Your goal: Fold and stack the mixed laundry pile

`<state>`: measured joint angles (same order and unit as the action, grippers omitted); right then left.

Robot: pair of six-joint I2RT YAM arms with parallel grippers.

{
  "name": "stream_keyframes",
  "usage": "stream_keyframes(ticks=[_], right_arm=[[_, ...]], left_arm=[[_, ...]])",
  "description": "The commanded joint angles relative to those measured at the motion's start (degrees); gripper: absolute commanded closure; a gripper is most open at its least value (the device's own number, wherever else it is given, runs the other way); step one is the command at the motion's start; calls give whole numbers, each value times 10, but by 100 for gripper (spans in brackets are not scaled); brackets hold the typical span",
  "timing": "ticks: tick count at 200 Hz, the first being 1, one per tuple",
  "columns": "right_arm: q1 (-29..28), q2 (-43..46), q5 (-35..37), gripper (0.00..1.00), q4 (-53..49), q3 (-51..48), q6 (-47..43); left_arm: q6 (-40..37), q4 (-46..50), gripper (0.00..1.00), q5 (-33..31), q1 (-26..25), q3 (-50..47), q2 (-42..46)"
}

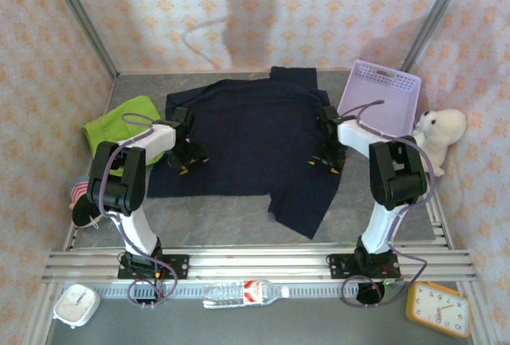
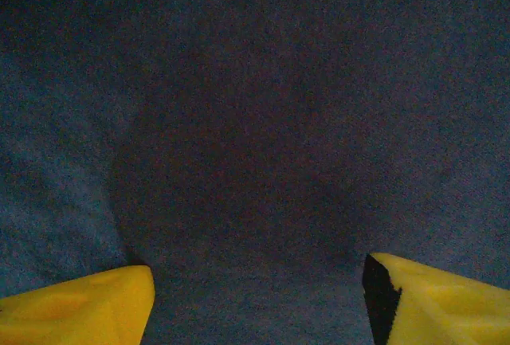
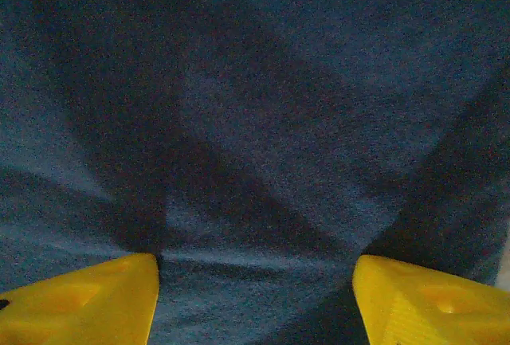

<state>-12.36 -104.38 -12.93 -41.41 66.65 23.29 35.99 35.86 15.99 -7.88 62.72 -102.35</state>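
While the navy garment [image 1: 247,146] is spread mostly flat across the middle of the tabletop [image 1: 223,221], it's not exactly tidy. One corner flops out toward the near edge, and the far side is a bit bunched. It's plain dark blue cloth with soft creases. The lime-green garment [image 1: 119,126] is folded up off to the left. The left claw [image 1: 187,160] is down on the navy's left part and the right claw [image 1: 327,160] on its right part, near the lavender basket [image 1: 382,94]. Both have their jaws spread wide with nothing pinched, just navy fabric underneath.
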Motion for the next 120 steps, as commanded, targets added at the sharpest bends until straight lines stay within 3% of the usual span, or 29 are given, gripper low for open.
stream_keyframes(ticks=[1, 35, 73, 97, 120], right_arm=[[32, 25, 33, 30, 16, -20, -12], [80, 30, 28, 28, 15, -3, -49], [80, 79, -10, 28, -32, 23, -60], [63, 156, -10, 29, -58, -27, -27], [30, 238, -20, 31, -73, -104, 18]], left_arm=[[36, -28, 28, 24, -28, -45, 8], [81, -52, 28, 37, -47, -73, 34], [64, 9, 26, 11, -50, -17, 76], [42, 46, 25, -39, -47, 15, 97], [38, 53, 24, -47, -35, 17, 108]])
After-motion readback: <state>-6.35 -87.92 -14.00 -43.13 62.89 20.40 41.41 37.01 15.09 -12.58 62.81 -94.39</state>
